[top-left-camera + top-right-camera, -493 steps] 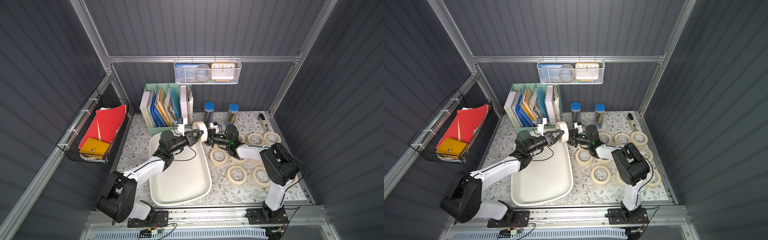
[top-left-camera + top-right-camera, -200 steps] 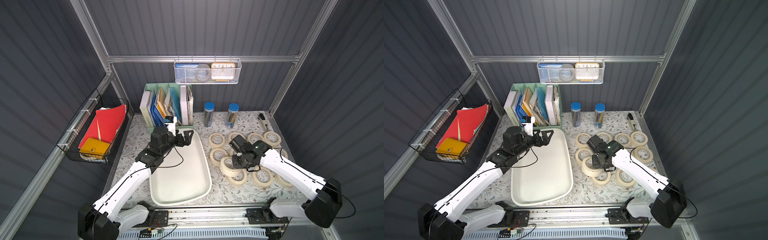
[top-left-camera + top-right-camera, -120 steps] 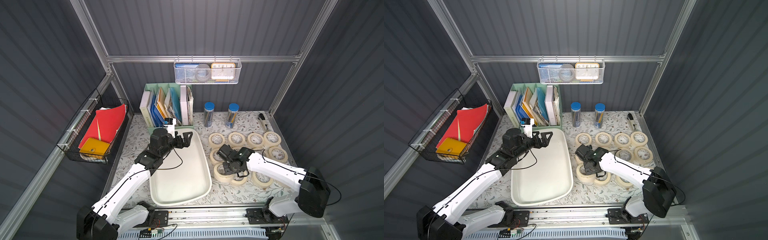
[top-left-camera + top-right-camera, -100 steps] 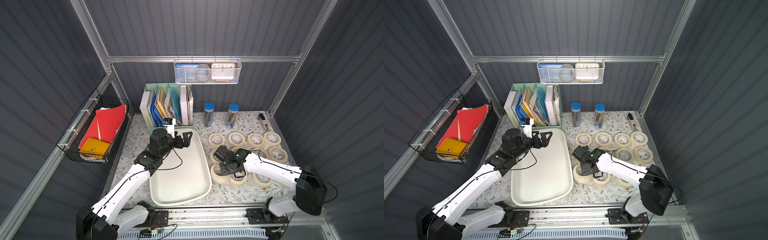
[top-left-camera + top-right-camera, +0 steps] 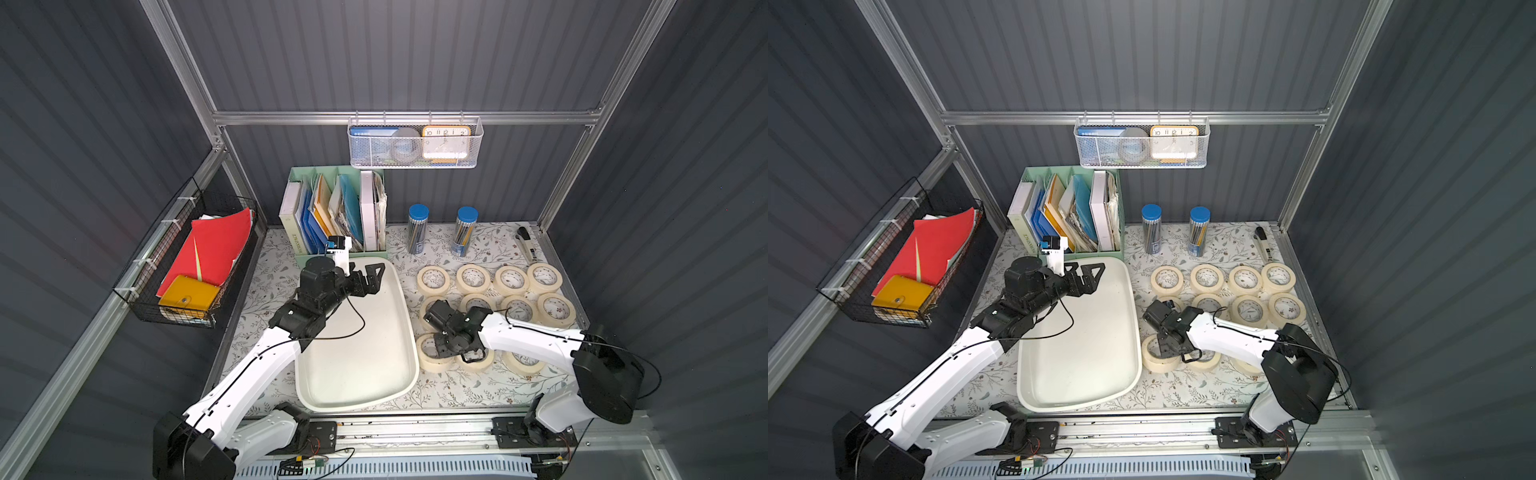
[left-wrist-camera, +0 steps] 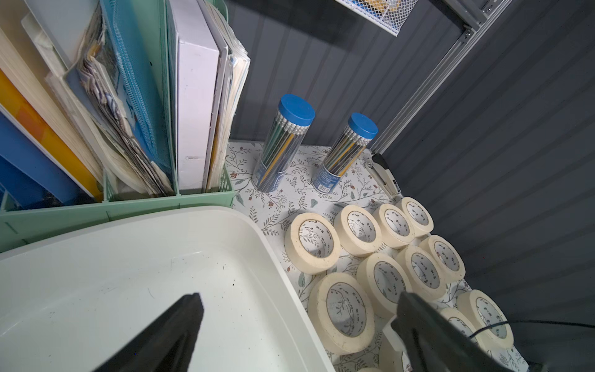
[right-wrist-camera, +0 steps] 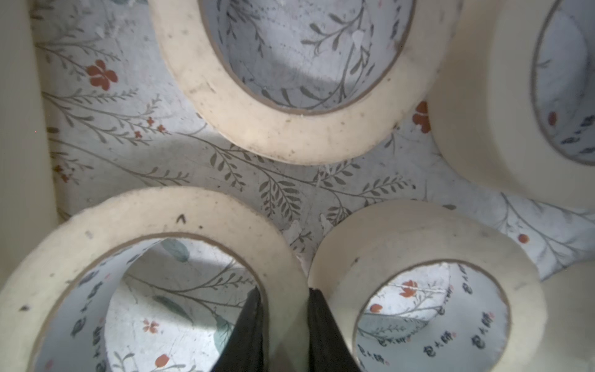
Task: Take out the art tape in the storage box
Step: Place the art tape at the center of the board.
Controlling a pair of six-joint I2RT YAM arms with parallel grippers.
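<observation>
The art tape (image 5: 426,361) looks a light, stiff ring, best taken by its wall, and my right hand (image 7: 283,296) pinches it so, one finger inside the core, one outside. It lies flat on the bench (image 5: 457,390) at 3 o'clock of the empty storage box (image 5: 357,374), core axis upright, no long axis; my left hand (image 5: 372,276) hangs spread over the box's 12 o'clock end.

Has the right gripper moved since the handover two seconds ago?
Yes. The right gripper, shut on a tape roll, has come away from the pencil tubes toward the table's near edge, beside the storage box.
</observation>
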